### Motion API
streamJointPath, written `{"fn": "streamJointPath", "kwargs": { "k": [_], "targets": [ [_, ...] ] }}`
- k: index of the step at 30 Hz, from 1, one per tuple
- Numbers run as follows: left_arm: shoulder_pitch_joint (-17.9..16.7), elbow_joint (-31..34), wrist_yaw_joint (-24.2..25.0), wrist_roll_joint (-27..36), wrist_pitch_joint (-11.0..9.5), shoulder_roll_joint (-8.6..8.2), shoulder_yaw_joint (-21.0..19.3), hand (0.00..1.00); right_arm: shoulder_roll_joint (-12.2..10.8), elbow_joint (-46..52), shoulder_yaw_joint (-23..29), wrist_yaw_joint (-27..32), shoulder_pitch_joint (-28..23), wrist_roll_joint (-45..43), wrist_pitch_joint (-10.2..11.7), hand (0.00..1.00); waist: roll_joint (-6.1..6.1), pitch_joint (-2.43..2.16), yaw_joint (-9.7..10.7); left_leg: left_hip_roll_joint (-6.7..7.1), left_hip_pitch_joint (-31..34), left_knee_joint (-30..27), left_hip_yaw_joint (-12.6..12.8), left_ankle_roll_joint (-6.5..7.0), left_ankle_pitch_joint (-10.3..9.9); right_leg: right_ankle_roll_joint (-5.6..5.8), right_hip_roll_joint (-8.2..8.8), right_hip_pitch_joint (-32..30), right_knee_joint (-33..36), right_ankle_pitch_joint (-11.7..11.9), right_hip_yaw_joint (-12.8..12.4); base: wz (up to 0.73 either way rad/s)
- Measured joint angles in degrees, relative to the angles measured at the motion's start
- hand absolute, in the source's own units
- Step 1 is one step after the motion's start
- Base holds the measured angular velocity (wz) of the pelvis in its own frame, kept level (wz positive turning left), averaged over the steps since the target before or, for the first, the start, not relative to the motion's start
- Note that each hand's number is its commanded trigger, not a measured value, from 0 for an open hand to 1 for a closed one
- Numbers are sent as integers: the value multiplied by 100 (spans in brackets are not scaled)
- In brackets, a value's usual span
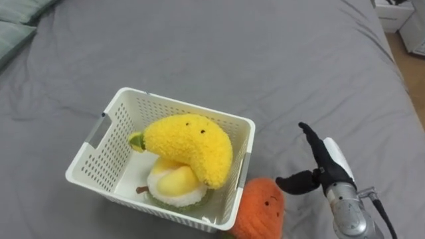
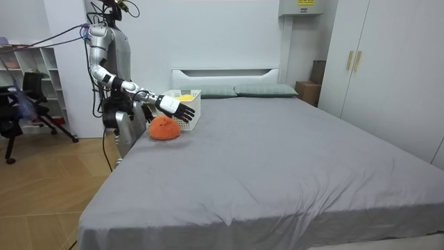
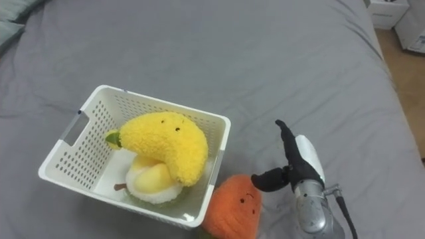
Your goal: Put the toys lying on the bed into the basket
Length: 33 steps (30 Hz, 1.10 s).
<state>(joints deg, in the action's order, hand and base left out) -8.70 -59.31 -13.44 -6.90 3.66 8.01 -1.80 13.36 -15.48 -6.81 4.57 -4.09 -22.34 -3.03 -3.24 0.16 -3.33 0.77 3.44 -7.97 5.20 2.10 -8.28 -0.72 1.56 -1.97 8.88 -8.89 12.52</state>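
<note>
Nearby, orange plush [image 1: 262, 209] sits beside the basket [image 1: 106, 159]; right hand [image 1: 327, 169] spread wide, empty.

Banana plush [image 1: 189, 147] lies over a pale round plush [image 1: 174, 186] in the basket [image 1: 105, 159]; orange plush [image 1: 261, 207] just outside.

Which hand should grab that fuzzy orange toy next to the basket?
Right. The right hand hangs open just beside the round orange plush toy, which lies by the white plastic basket.

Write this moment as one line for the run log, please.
right hand: open, fingers straight, beside orange plush | orange plush: on bed, beside basket | basket: holds yellow plush, pale plush
</note>
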Motion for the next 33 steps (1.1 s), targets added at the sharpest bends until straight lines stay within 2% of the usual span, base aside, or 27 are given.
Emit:
{"fn": "streamJointPath", "kwargs": {
  "k": [5, 11, 19, 22, 25, 29, 33],
  "targets": [
    [85, -46, 11, -3, 1, -4, 2, 0, -6, -190, -152, -377, 6, -10, -5, 0, -21, 17, 8, 0, 129, 17, 1, 0, 0, 1, -1, -119, -6, 1, 12, 0],
    [157, -46, 45, -3, 1, -13, 150, 0, -4, -164, -155, -630, 46, -47, -2, 0, -38, 19, 6, -1, 319, 15, 10, 0, 2, -1, -2, -318, 7, 3, 9, 0],
    [211, -108, 157, -3, 4, -8, 149, 0, 0, -165, -226, -954, 43, -245, -2, 0, -55, 27, 12, -1, 343, 13, 22, 0, 2, -1, 0, -338, -12, 3, 2, 0],
    [279, -151, 237, -3, 4, 47, 147, 0, 36, -165, -377, -1202, 37, -312, -3, 0, -109, 53, 10, -6, 361, -24, 27, 0, 2, -1, 0, -341, 1, 3, 5, 0],
    [318, -152, 293, -3, 4, 100, 151, 0, 41, -165, -500, -1430, 30, -439, -12, 0, -157, 56, 6, -11, 434, -68, 27, 0, 1, -5, 6, -426, 74, 6, 7, 0],
    [342, -173, 326, -1, 5, 183, 275, 0, 133, -165, -751, -1695, 65, -554, -38, 0, -187, 45, -8, -11, 430, -68, 29, 2, 1, -6, 7, -427, 95, 7, 8, 0],
    [387, -242, 361, 38, 5, 217, 314, 0, 179, -166, -794, -1938, 117, -612, -64, 0, -207, 37, -11, -12, 427, -69, 28, 4, 3, -8, 7, -427, 105, 8, 7, 0]
  ]
}}
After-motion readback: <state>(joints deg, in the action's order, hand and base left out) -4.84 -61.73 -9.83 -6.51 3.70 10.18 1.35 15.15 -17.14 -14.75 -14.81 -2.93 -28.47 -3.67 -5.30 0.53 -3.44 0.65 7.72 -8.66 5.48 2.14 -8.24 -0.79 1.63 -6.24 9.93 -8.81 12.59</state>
